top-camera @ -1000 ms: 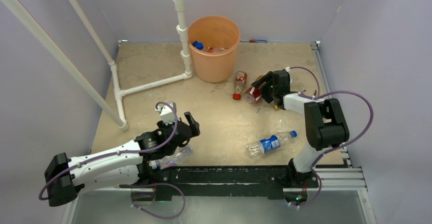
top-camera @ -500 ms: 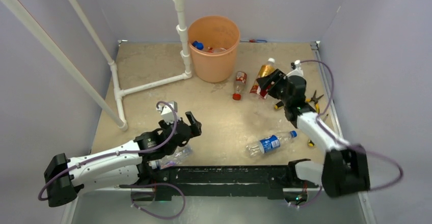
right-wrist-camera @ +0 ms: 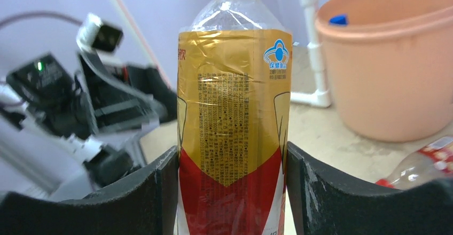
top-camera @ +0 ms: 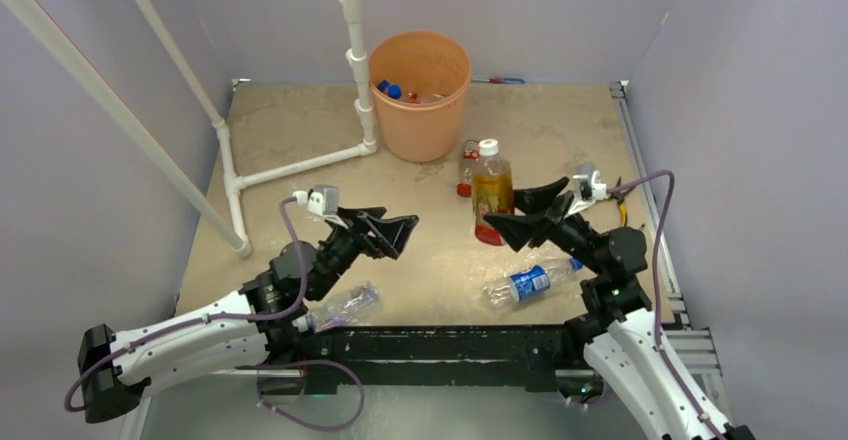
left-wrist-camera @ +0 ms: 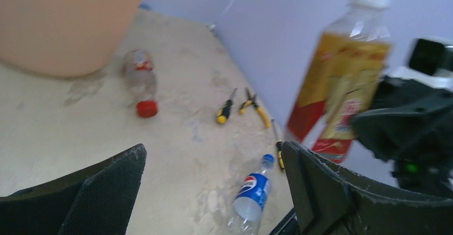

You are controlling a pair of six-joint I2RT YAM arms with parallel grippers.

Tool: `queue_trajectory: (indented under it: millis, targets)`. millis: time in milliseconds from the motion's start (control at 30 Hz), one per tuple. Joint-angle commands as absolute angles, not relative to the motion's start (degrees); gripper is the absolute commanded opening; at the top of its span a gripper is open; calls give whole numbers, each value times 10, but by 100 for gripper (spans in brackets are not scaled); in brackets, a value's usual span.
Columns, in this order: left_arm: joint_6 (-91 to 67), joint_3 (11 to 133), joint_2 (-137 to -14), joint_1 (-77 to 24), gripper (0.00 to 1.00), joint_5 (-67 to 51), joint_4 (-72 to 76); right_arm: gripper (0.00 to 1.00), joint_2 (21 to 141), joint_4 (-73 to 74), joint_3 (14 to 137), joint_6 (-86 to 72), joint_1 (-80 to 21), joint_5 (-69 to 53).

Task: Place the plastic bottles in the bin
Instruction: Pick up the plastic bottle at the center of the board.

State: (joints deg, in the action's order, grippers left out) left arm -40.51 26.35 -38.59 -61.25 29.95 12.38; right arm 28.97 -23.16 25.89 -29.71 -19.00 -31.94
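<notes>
Right claw [top-camera: 503, 211] is pinching the amber-label bottle [top-camera: 492, 192] upright, one finger pressed flat on each side, and the orange bin [top-camera: 420, 120] sits well off beyond its tips. Left claw [left-wrist-camera: 213, 152] is spread wide with nothing in it. A Pepsi bottle [top-camera: 528, 282] lies flat just on the near side of the right claw.

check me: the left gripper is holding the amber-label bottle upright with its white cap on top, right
No, the right gripper holds the amber-label bottle upright, white cap on top; the right wrist view shows its fingers clamping it. The left gripper is open.
</notes>
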Motion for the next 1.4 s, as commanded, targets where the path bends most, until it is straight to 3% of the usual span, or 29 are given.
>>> queue_trajectory:
  millis: [0,367,800,1033,1267,1367]
  targets:
    - [-254,262,-376,-613,99,130,347,45,265,-269,231,-307,-205,-427]
    - [-231,370,-509,-613,99,-42,348,42,268,-378,218,-368,-219,-516]
    - [-311,372,-603,-613,99,-166,522,41,272,-425,211,-399,-233,-539]
    - [-330,380,-623,-613,86,-187,565,40,276,-421,207,-397,-235,-536]
    - [-340,399,-661,-613,83,-206,556,41,289,-423,214,-399,-239,-537]
    - [-348,402,-676,-613,75,-209,563,41,294,-420,216,-398,-242,-539]
